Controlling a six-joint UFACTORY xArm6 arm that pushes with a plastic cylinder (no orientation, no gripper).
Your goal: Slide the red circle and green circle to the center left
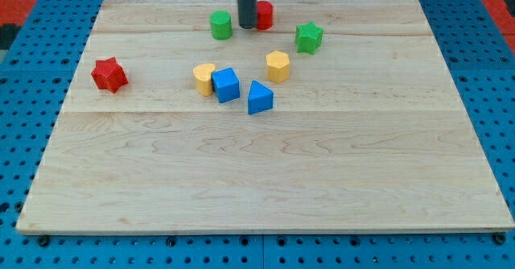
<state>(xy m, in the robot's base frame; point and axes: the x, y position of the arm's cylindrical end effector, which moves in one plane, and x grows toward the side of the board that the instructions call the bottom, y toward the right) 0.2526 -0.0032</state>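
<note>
Pale, matt, grained wooden board (pixel 265 172) on a blue perforated base (pixel 32 51); blocks look smooth plastic

I see a pale wooden board (pixel 265 180) filling most of the frame, lying on a blue perforated surface (pixel 24 100), with red patches at both upper corners.

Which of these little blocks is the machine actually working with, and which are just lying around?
In the job: green circle, red circle, my tip between them, touching the red one.

Lying about: red star, green star, yellow hexagon, yellow block, blue cube, blue triangle.
</note>
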